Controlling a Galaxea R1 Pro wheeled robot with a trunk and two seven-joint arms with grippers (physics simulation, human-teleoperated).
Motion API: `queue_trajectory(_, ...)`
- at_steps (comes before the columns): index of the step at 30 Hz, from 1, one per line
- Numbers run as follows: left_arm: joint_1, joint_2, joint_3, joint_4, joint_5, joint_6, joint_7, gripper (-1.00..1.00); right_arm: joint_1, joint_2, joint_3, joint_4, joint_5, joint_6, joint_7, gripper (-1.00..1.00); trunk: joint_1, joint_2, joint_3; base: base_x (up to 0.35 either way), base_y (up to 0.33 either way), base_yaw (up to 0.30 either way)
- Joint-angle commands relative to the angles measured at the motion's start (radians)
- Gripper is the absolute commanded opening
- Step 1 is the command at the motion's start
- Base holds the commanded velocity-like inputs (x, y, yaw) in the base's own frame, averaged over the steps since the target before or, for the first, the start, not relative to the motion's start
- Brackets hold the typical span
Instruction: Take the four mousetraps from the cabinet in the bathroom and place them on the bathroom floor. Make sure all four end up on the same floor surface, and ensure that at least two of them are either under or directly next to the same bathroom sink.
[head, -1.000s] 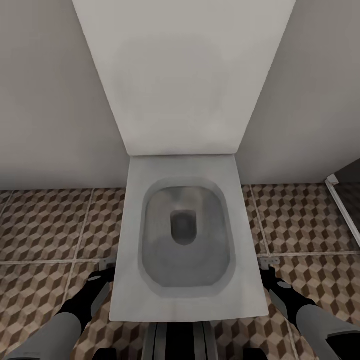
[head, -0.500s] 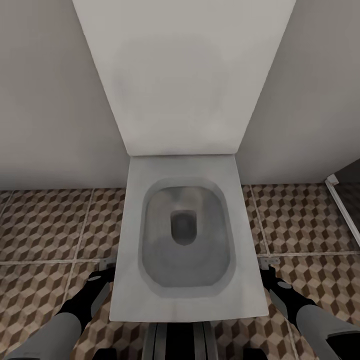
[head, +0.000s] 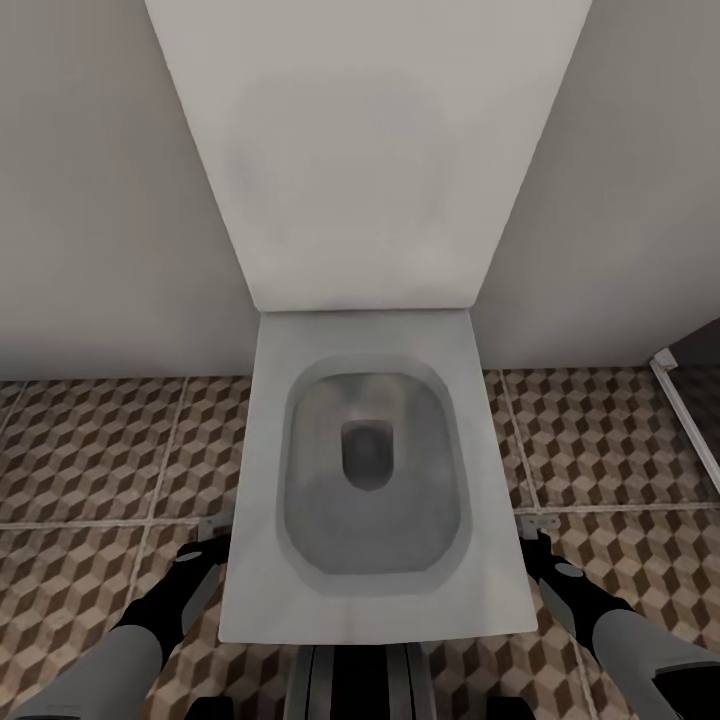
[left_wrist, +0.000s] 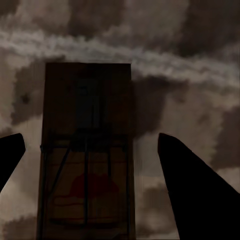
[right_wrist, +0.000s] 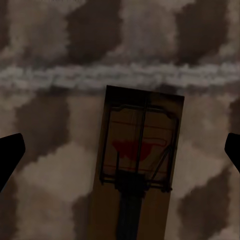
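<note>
Left wrist view shows your left gripper (left_wrist: 90, 165) spread above a mousetrap (left_wrist: 86, 155) on the bathroom floor (left_wrist: 175, 45); your right gripper (right_wrist: 120, 155) likewise, second mousetrap (right_wrist: 137, 165) beside a grout line. Two laid, sink unseen.

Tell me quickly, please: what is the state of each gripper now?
Left gripper: open, a mousetrap between its fingers, no contact seen.
Right gripper: open, another mousetrap between its fingers, untouched.
</note>
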Motion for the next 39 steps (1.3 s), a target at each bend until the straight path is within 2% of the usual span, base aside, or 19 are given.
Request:
queue_trajectory(1,0.0,0.0,0.0,0.0,-0.001,0.0,0.0,1.0,0.0,0.0,0.0,0.0,0.0,0.0,0.0,1.0,0.0,0.0,0.0,0.0,0.0,0.0)
queue_trajectory(27,0.001,-0.002,-0.001,0.0,-0.003,0.0,0.001,1.0,0.0,0.001,0.0,-0.001,0.0,0.0,0.0,1.0,0.0,0.0,0.0,-0.002,0.0,0.0)
queue_trajectory(39,0.001,-0.007,-0.001,-0.001,-0.003,0.005,0.008,1.0,0.0,0.001,0.0,-0.004,0.0,-0.001,0.001,1.0,0.0,0.0,0.0,-0.232,-0.062,0.0)
